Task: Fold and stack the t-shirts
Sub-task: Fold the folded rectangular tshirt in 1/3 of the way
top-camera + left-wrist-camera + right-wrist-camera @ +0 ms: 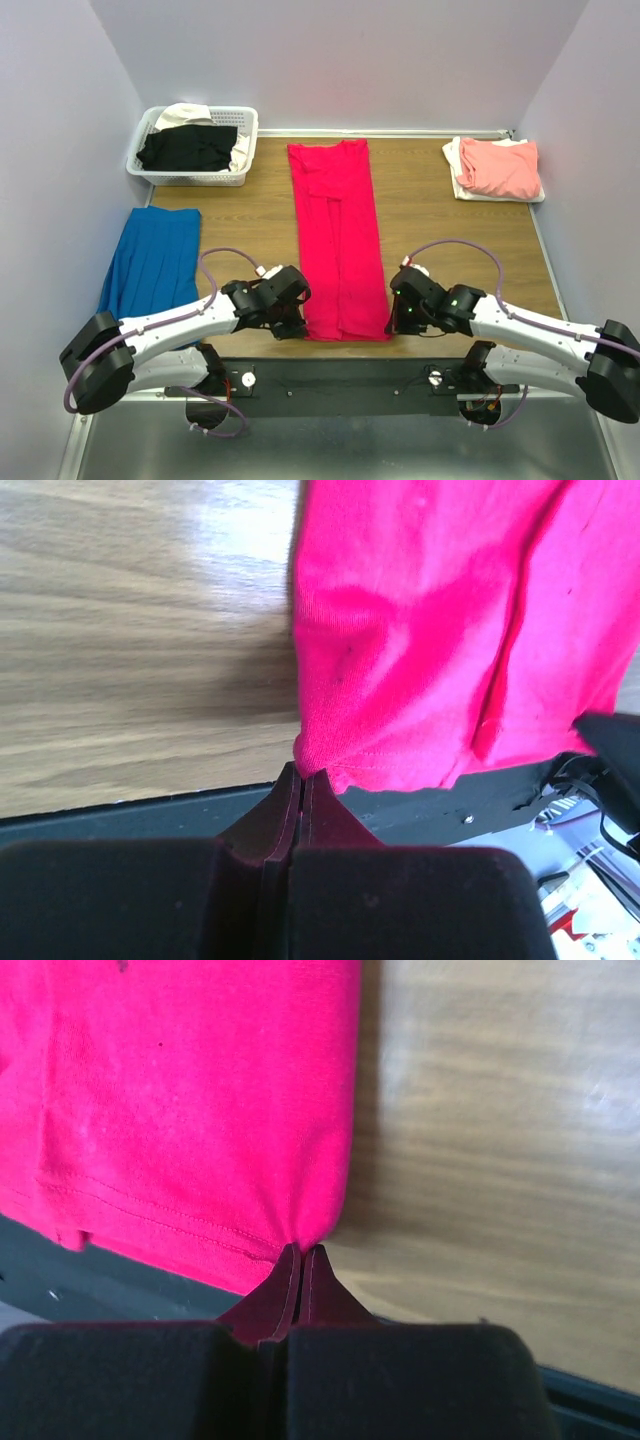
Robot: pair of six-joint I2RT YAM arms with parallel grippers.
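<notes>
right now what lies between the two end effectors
The near hem of the red shirt; the left end effector and right end effector each pinch one corner. The top view shows it.

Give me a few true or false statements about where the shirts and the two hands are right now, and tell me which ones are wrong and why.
1. The left hand is shut on a near corner of the red t-shirt. True.
2. The right hand hangs open over bare wood. False: it is shut on the red t-shirt's other near corner.
3. The pink t-shirt lies in the basket. False: it lies folded on a white garment at the far right; the basket holds a black garment and a cream garment.
4. A blue garment lies left of the red t-shirt. True.
</notes>
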